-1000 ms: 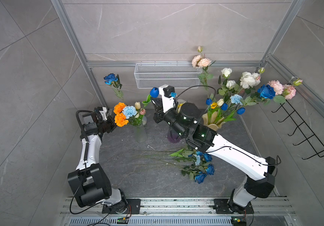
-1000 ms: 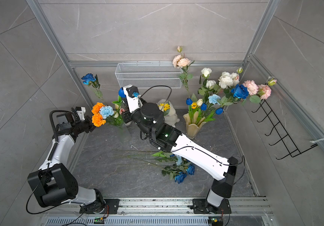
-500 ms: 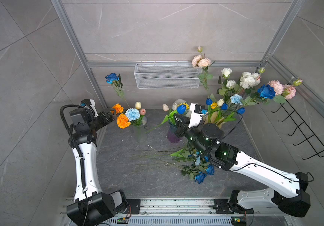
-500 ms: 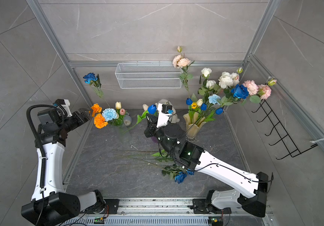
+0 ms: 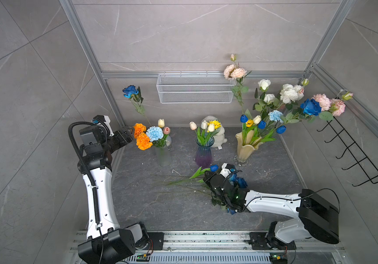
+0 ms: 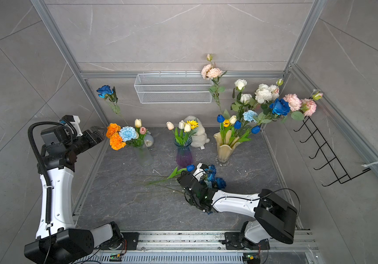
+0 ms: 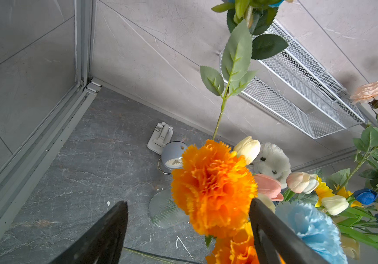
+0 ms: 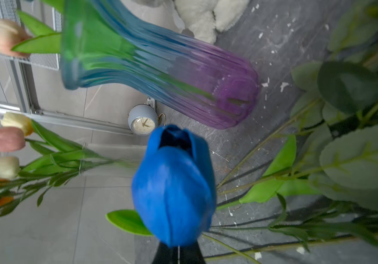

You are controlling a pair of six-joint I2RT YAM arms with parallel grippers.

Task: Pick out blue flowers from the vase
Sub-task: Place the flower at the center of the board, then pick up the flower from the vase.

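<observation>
Above grey slab (image 5: pixel 160 205) beside the purple vase (image 8: pixel 206 91), a seemingly light, floppy blue tulip (image 8: pixel 174 194) is stem-clamped by the right gripper (image 8: pixel 178 251); left gripper (image 7: pixel 188 203) is spread.

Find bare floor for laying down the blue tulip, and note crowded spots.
Bare floor lies in front of the frosted vase, between the left arm and the long stems. Another patch lies between the yellow vase and the right frame rail. Crowded: around the purple vase and the blue flower pile beside the blue tulip.
</observation>
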